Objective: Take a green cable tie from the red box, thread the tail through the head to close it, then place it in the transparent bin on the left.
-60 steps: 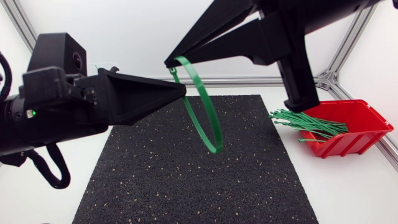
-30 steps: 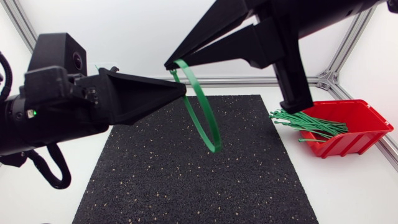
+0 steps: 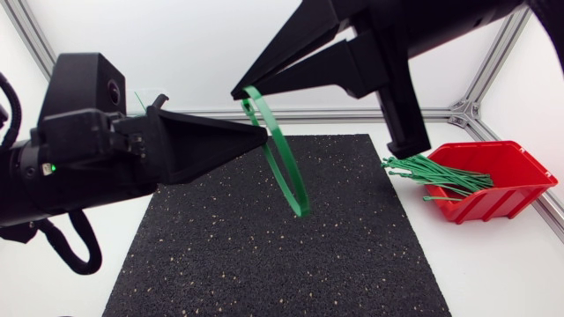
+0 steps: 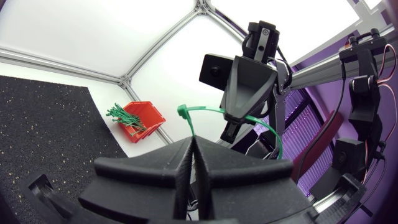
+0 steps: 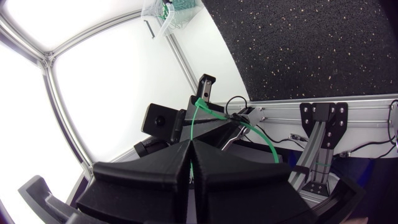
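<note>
A green cable tie [image 3: 300, 210] hangs as a loop above the black mat [image 3: 264, 255], held between both grippers. My left gripper [image 3: 262, 135] comes in from the left and is shut on one end of the tie. My right gripper [image 3: 236, 91] reaches down from the upper right, shut on the strap close to the tie's head [image 4: 183, 111]. In the left wrist view the tie [image 4: 205, 109] runs from my own fingertips up to the head, then across into the other gripper. Whether the tail sits through the head I cannot tell. The red box [image 3: 502, 180] is at the right.
Several loose green ties [image 3: 436, 174] stick out over the red box's left wall. The transparent bin [image 5: 177, 9] with green ties inside shows far ahead in the right wrist view. An aluminium frame [image 3: 493, 62] borders the table.
My right arm has shifted a little to the left and the loop has drifted slightly left with it. Both grippers stay shut on the tie.
</note>
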Motion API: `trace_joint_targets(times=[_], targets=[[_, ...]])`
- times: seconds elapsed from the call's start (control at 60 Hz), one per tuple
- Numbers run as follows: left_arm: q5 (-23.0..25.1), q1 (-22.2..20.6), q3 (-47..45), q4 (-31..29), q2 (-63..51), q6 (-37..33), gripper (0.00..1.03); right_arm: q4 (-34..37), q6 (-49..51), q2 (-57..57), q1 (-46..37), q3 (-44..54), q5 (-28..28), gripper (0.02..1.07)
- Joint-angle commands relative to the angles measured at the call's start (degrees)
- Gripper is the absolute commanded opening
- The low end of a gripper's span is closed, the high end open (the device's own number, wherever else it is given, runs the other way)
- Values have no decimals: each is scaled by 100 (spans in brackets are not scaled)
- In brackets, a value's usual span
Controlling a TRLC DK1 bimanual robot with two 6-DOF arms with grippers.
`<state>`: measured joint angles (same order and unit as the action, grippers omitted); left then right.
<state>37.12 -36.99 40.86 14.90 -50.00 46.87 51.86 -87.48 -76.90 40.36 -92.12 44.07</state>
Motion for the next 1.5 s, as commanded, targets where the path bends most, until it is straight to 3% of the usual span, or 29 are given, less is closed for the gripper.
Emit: trace_joint_targets(times=[0.0,0.367,0.9,1.483], targets=[[5,-54,106,66,139,-117,3,-53,-225,-114,-107,176,-83,9],[-91,-18,106,-31,183,-337,3,-53,-234,141,-520,475,-92,9],[-583,-168,89,-66,-45,-926,3,-176,-278,141,-63,607,-4,9],[-926,-326,80,-57,-151,-1339,3,-158,-146,290,-169,721,40,9]])
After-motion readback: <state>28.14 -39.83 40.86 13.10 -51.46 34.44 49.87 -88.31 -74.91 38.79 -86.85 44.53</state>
